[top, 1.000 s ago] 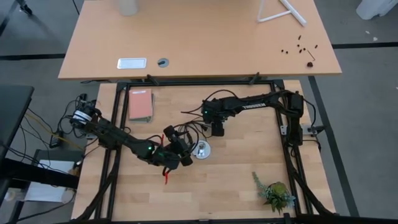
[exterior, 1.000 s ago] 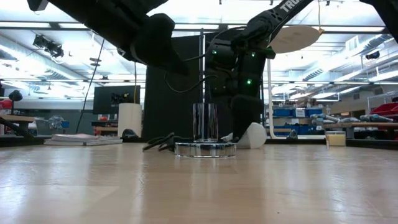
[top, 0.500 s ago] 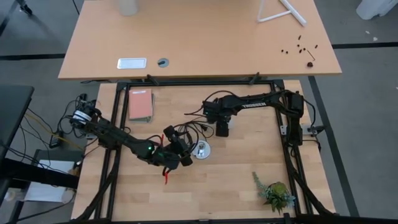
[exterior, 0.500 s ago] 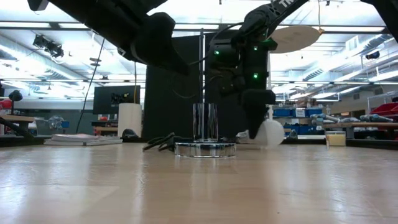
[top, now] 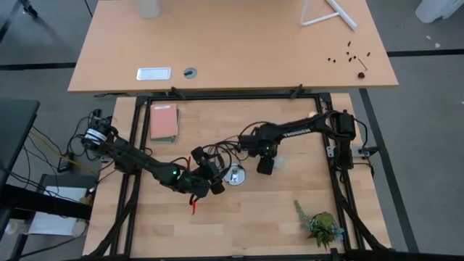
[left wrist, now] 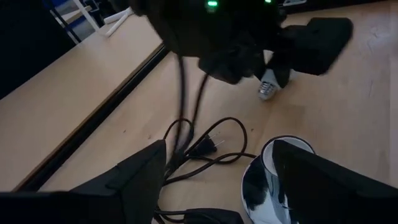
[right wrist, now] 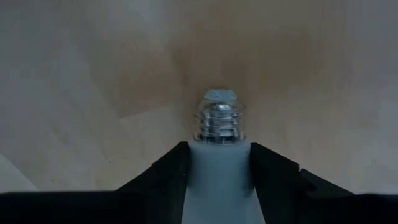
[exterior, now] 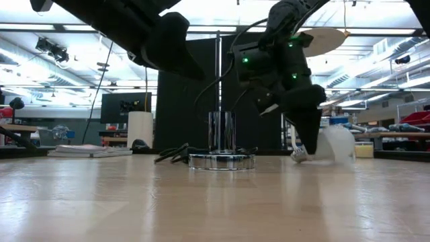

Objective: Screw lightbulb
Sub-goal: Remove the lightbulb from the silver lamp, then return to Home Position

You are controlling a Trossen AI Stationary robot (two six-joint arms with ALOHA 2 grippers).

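Observation:
The lightbulb [top: 278,161] is white with a grey screw end [right wrist: 219,117]. It sits in my right gripper [top: 267,166], right of the round silver socket base [top: 234,174]. In the low view the lightbulb's globe [exterior: 334,144] shows behind my right gripper [exterior: 306,144]. My left gripper [top: 215,183] is open just left of the socket. In the left wrist view the socket [left wrist: 278,182] stands between the fingers of my left gripper [left wrist: 221,152]. I cannot tell whether they touch it. My right gripper pinches the lightbulb's white neck [right wrist: 219,163] between its two fingers, just behind the screw end. The fingers point almost straight down and grip across the bulb. The screw end [exterior: 298,156] points left toward the socket, close to the table, and the globe sticks out behind the fingers.
The socket's black cord and plug [left wrist: 205,147] lie on the table just beyond it. A pink notebook [top: 164,122] lies at the far left, a small plant [top: 320,226] at the near right, and a red object [top: 194,205] under my left arm.
My right gripper has carried the lightbulb toward the table's near and right edges, past the socket's right side. It has turned a little, and the screw end points left toward the socket. My left gripper has kept still by the socket.

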